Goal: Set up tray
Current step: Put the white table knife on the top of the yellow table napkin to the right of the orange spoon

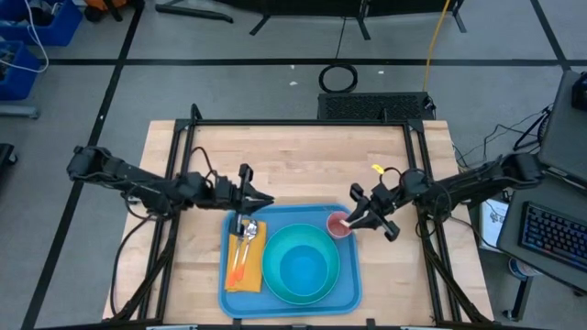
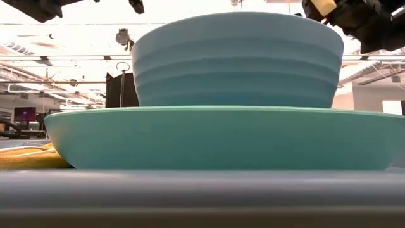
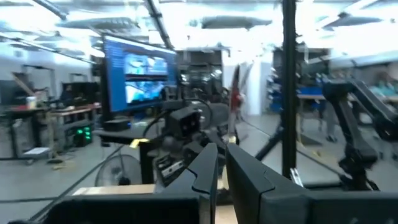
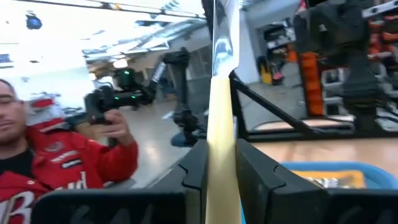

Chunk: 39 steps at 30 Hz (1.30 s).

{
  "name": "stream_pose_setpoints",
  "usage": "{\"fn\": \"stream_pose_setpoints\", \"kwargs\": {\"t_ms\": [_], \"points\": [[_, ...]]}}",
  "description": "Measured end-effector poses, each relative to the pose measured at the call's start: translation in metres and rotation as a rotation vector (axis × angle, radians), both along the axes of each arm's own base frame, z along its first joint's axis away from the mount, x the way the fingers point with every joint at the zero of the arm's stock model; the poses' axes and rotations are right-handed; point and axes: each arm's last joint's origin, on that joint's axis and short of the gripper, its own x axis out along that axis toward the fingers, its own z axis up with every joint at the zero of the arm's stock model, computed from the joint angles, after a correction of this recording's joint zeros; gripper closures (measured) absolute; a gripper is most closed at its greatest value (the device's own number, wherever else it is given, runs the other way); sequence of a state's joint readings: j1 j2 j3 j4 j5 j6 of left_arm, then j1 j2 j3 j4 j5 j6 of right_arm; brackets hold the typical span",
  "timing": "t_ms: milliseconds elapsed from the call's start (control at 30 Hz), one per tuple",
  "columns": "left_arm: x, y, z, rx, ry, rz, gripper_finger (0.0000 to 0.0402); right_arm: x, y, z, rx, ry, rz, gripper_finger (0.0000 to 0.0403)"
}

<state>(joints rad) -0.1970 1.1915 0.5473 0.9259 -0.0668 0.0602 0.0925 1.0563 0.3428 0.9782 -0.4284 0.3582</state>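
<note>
The blue tray [image 1: 350,291] lies near the table's near edge. On it are a yellow napkin [image 1: 249,275] with a spoon [image 1: 248,229] and an orange-handled utensil [image 1: 238,268], a turquoise plate [image 1: 273,286] carrying a turquoise bowl [image 1: 307,268], and a small pink cup [image 1: 337,227] at the far right corner. My left gripper [image 1: 266,200] is shut and empty over the tray's far left corner. My right gripper [image 1: 353,218] is beside the pink cup, shut on a long utensil [image 4: 219,124] with a cream handle and a shiny metal end. My right gripper pinches the utensil's cream handle [image 4: 221,168] between its two fingers. The fingers come level from the table's right side. The shiny metal end [image 4: 219,37] stands out beyond the fingertips. Whether the utensil touches the pink cup, I cannot tell.
The low view is filled by the tray's near rim [image 2: 202,196], the plate [image 2: 215,139] and the bowl [image 2: 237,60]. Bare wooden table [image 1: 303,156] lies beyond the tray. A black frame [image 1: 303,124] borders the table. A person in red [image 4: 56,162] shows at the left edge of the right wrist view.
</note>
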Motion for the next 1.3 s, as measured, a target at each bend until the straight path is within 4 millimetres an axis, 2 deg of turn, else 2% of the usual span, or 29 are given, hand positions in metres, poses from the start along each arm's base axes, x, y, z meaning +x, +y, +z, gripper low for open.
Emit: {"fn": "stream_pose_setpoints", "kwargs": {"t_ms": [167,267,400,500,633,733,933,1133,1300], "points": [[0.004,-0.001,0.013,0.098,-0.036,-0.130,0.0366,0.005,0.002,-0.001,0.019,-0.050,0.076,0.0357],[0.005,-0.002,0.019,0.135,-0.057,-0.143,0.0354,0.010,0.003,-0.003,0.035,-0.046,0.091,0.0357],[0.008,-0.002,0.024,0.164,-0.077,-0.131,0.0311,0.020,0.006,-0.002,0.044,-0.027,0.146,0.0357],[0.015,-0.004,0.018,0.168,-0.047,-0.150,0.0270,0.029,0.010,-0.002,0.045,-0.008,0.176,0.0357],[0.033,-0.007,0.019,0.186,-0.045,-0.173,0.0224,0.044,0.012,-0.002,0.049,0.020,0.229,0.0357],[0.045,-0.009,0.019,0.204,-0.032,-0.195,0.0204,0.053,0.014,-0.005,0.043,0.038,0.255,0.0357],[0.058,-0.014,0.021,0.222,-0.044,-0.256,0.0195,0.065,0.016,-0.013,0.044,0.076,0.259,0.0357],[0.058,-0.016,0.023,0.253,-0.064,-0.351,0.0195,0.067,0.016,-0.014,0.046,0.058,0.262,0.0357],[0.058,-0.016,0.023,0.242,-0.061,-0.326,0.0195,0.067,0.016,-0.013,0.055,0.056,0.260,0.0357]]}}
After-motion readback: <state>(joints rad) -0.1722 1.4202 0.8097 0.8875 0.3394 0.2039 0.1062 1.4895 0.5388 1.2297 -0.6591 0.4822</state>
